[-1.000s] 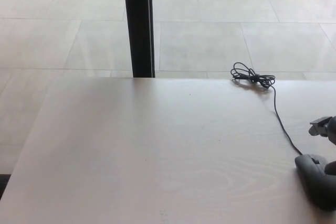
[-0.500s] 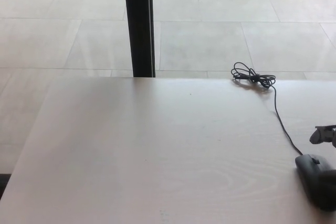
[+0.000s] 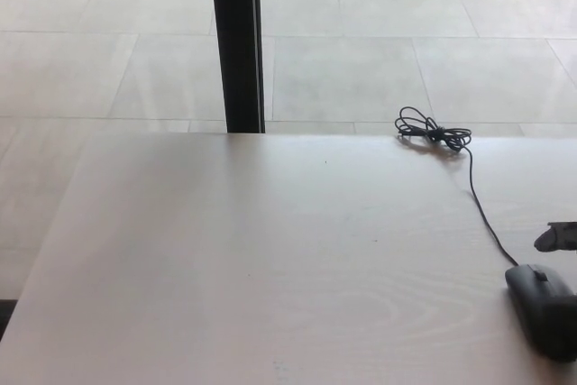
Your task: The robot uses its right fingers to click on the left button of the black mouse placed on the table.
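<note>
The black mouse (image 3: 544,310) lies on the pale wooden table (image 3: 270,259) near its front right, partly cut by the picture's right edge. Its black cable (image 3: 481,206) runs back from the mouse to a coiled bundle (image 3: 433,131) at the table's far edge. Only two black fingertips of my right hand (image 3: 559,236) show at the right edge, one a little behind the mouse and one in front of it in the view. My left hand does not show.
A black vertical post (image 3: 236,42) stands behind the table's far edge, left of centre. Beyond it lies a light tiled floor (image 3: 379,42). The table's left edge slants down toward the lower left.
My right hand has come down a little and turned. The mouse and cable have stayed put.
</note>
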### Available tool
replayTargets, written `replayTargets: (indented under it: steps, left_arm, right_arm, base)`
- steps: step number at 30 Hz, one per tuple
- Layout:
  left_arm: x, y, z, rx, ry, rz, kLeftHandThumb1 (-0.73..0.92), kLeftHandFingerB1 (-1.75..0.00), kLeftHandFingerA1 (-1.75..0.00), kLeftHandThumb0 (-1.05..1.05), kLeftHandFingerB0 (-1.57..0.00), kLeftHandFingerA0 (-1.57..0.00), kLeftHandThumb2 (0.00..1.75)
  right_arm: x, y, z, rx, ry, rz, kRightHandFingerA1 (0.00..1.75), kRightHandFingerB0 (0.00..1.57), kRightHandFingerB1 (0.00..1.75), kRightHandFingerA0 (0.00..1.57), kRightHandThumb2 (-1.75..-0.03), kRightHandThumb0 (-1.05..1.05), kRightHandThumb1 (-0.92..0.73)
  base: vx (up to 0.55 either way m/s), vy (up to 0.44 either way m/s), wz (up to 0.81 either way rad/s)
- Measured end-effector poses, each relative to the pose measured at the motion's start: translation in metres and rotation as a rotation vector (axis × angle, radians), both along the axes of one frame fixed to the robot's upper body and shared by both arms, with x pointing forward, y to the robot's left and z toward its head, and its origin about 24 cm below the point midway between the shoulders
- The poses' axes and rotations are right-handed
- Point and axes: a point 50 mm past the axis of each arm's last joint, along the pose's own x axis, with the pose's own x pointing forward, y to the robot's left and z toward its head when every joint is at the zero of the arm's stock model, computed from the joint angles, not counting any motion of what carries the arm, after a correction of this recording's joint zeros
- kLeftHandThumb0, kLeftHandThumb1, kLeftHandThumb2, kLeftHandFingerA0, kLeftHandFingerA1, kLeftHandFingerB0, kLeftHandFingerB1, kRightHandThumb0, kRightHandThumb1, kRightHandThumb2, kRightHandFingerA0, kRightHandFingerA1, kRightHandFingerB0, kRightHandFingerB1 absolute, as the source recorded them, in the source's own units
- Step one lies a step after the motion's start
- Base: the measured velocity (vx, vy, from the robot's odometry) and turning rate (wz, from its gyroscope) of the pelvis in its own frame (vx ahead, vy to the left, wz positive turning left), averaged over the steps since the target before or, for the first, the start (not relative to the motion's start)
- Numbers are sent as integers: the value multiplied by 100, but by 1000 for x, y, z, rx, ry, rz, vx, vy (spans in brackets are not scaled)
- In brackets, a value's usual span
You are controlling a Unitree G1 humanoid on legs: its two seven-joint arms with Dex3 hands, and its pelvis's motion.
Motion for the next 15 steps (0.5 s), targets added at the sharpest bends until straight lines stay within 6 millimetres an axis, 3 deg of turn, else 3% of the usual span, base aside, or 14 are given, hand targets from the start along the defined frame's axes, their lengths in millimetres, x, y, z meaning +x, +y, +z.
replayTargets:
  steps: [1, 2, 3, 4, 5, 6, 7, 8, 9, 14, 15]
  left_arm:
    - [0, 0, 0, 0, 1, -2, 47, -53, -89, -48, -79, -82, 54]
    - [1, 0, 0, 0, 3, -5, 47, -54, -85, -47, -79, -82, 54]
    - [1, 0, 0, 0, 3, -7, 47, -54, -84, -47, -79, -83, 54]
    - [1, 0, 0, 0, 3, -8, 39, -64, -99, -52, -69, -89, 84]
    - [1, 0, 0, 1, 4, -9, 39, -64, -99, -52, -69, -89, 84]
    - [1, 0, 0, 1, 5, -9, 47, -53, -96, -50, -77, -87, 55]
    - [1, 0, 0, 1, 5, -10, 47, -52, -112, -46, -79, -93, 54]
    - [1, 0, 0, 1, 5, -10, 38, -64, -99, -49, -66, -90, 84]
    - [2, 0, 0, 1, 5, -10, 47, -54, -98, -48, -77, -90, 54]
    - [2, -1, 0, 1, 4, -11, 47, -55, -93, -47, -82, -86, 54]
    - [3, -1, 0, 1, 2, -11, 37, -63, -127, -53, -71, -101, 73]
  right_arm:
    - [0, 3, 2, 2, -9, 12, 44, 47, 39, 35, -66, -57, -72]
    - [1, 5, 4, 3, -16, 21, 53, 43, 57, 28, -99, -53, -61]
    - [1, 6, 6, 4, -22, 27, 54, 43, 57, 28, -99, -54, -62]
    - [1, 8, 7, 4, -27, 36, 54, 43, 57, 27, -99, -54, -61]
    - [1, 10, 9, 4, -31, 45, 54, 43, 57, 27, -99, -54, -61]
    - [1, 11, 10, 3, -31, 48, 54, 44, 57, 29, -98, -53, -60]
    - [1, 12, 10, 3, -32, 50, 54, 44, 56, 29, -97, -54, -61]
    - [1, 12, 10, 2, -33, 53, 54, 44, 57, 30, -97, -53, -60]
    - [1, 13, 10, 2, -33, 55, 53, 43, 56, 28, -98, -54, -61]
    - [-1, 16, 11, 5, -33, 67, 55, 44, 57, 30, -99, -54, -61]
    - [-2, 17, 11, 5, -32, 68, 54, 44, 57, 29, -100, -55, -62]
  base:
    - [0, 0, 0]
    - [0, 0, 0]
    - [0, 0, 0]
    - [0, 0, 0]
    - [0, 0, 0]
    - [0, 0, 0]
    - [0, 0, 0]
    - [0, 0, 0]
    - [0, 0, 0]
    - [0, 0, 0]
    - [0, 0, 0]
